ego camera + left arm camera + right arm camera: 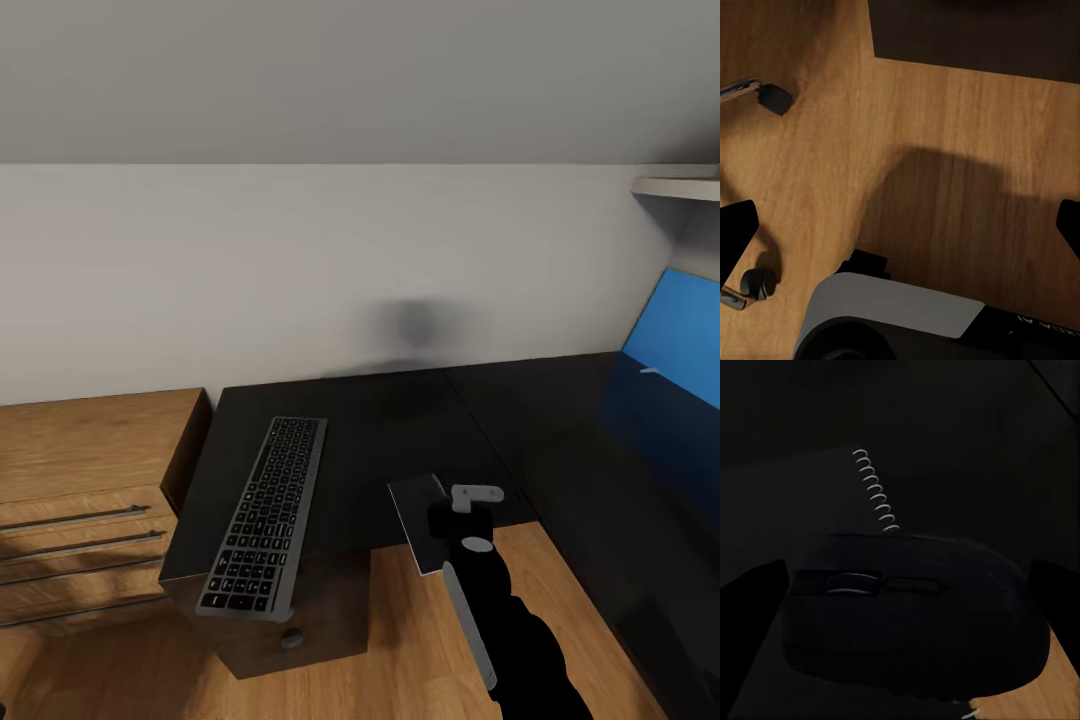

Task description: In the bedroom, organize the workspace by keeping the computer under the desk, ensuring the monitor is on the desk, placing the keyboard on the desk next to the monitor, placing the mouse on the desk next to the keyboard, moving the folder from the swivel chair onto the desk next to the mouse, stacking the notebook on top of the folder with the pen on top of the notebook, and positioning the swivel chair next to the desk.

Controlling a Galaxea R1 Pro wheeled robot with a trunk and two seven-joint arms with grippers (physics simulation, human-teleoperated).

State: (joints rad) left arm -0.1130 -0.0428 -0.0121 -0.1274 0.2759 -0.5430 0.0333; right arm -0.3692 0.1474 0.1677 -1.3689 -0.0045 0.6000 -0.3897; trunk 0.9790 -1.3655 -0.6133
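Note:
The black keyboard (262, 518) lies on the left wing of the black-topped desk (400, 420), its near end over the drawer unit's edge. A small grey spiral-bound notebook (410, 503) rests on the desk's front edge. My right gripper (462, 515) hovers just above it. In the right wrist view the right gripper (900, 585) is shut on a black mouse (915, 607), with the notebook's wire spiral (876, 491) behind it. My left gripper (900, 232) hangs open over the wood floor, near a caster (774, 97) of the swivel chair.
A light-wood dresser (80, 480) stands left of the desk. The desk's blue back panel (680, 335) rises at the right, under a white shelf (680, 187). Another chair caster (757, 283) and my own base (892, 315) are near the left gripper.

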